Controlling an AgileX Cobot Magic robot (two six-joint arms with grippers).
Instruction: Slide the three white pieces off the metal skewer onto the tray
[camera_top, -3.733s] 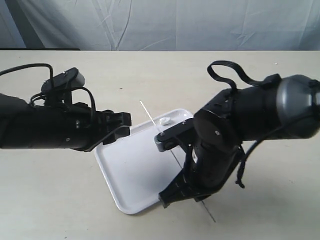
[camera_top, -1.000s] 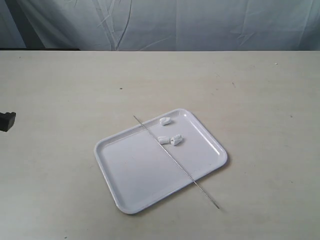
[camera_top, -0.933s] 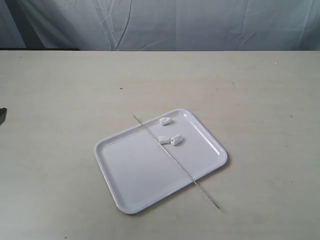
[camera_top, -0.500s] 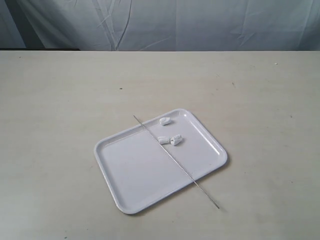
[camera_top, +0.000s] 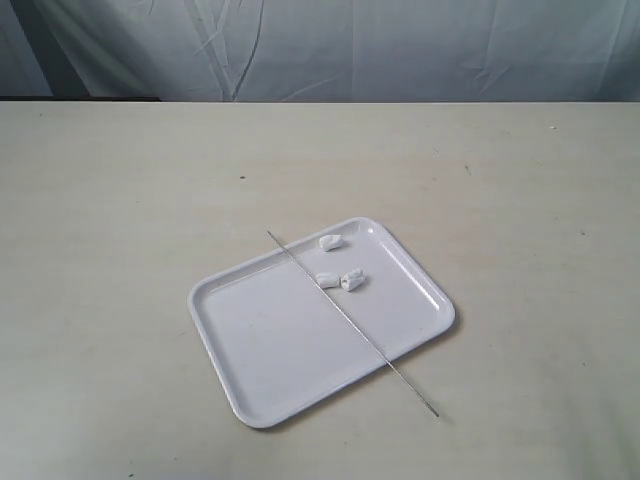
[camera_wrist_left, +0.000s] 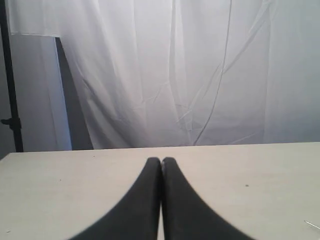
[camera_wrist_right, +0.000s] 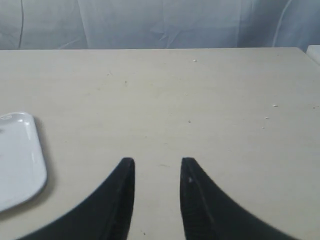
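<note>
Wide table (camera_top: 120, 200) surrounds the tray (camera_top: 270, 345); skewer (camera_top: 350, 321) overhangs both rims; left tool (camera_wrist_left: 161, 162) closed, right tool (camera_wrist_right: 157, 161) parted.

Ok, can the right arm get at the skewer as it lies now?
Probably yes. The skewer lies uncovered across the tray, one end overhanging the table. The right gripper is open, off the tray's corner, with nothing between them.

Left tool (camera_wrist_left: 161, 161) seen with its two black fingers (camera_wrist_left: 148, 200) pressed together tip to tip, held above a pale bench (camera_wrist_left: 260, 170), creased white curtain (camera_wrist_left: 175, 75) hung behind, dark upright pole (camera_wrist_left: 9, 85) glimpsed alongside the curtain.
</note>
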